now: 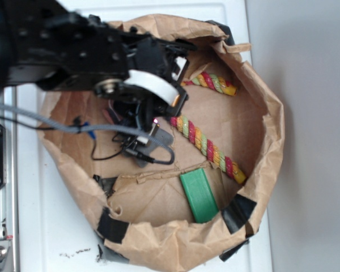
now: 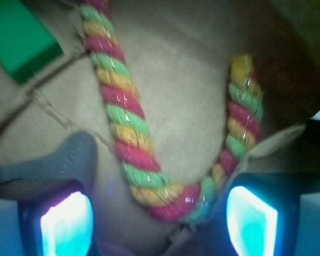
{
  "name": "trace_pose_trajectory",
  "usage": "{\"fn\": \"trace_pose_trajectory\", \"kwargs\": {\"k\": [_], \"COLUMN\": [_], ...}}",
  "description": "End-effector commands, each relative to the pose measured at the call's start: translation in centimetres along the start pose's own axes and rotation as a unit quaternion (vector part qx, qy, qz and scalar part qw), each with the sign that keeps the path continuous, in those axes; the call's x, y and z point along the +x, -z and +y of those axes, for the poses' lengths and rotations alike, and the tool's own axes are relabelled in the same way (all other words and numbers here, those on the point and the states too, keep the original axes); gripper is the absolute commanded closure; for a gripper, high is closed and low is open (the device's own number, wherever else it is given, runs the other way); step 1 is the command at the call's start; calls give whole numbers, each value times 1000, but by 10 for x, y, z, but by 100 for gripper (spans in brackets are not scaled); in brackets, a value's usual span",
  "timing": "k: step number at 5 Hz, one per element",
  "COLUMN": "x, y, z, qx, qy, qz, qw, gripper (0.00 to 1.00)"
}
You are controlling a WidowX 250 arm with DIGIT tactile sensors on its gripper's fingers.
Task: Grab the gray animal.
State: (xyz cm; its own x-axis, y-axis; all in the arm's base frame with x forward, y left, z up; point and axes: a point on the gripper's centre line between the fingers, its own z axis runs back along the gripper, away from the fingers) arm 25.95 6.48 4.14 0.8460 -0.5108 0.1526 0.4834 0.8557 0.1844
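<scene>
The bag (image 1: 272, 130) sat on the tabletop (image 1: 62, 238), and everything lay inside it. The rope (image 1: 207, 144) curved across the middle, the block (image 1: 198, 195) lay near its lower end, and the mouse (image 2: 64, 157) lay beside the rope, under the end effector (image 1: 150, 122).

The exterior view is evenly lit and bright, the white bench (image 1: 56, 238) nearly washed out, and the dark arm (image 1: 56, 45) is soft with blur. The wrist view is dimmer and hazy throughout; its glowing cyan fingertips (image 2: 66, 224) bloom, glints speckle the striped rope (image 2: 122, 122), and the corners fall into shadow.
</scene>
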Motion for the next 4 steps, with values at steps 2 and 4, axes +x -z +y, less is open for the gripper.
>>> {"fn": "trace_pose_trajectory", "kwargs": {"k": [2, 4], "x": [-28, -16], "y": [-52, -83], "z": [-11, 3], "qx": [-116, -158], "qy": [32, 9], "qz": [91, 79], "qw": [989, 984], "gripper": [0, 0]}}
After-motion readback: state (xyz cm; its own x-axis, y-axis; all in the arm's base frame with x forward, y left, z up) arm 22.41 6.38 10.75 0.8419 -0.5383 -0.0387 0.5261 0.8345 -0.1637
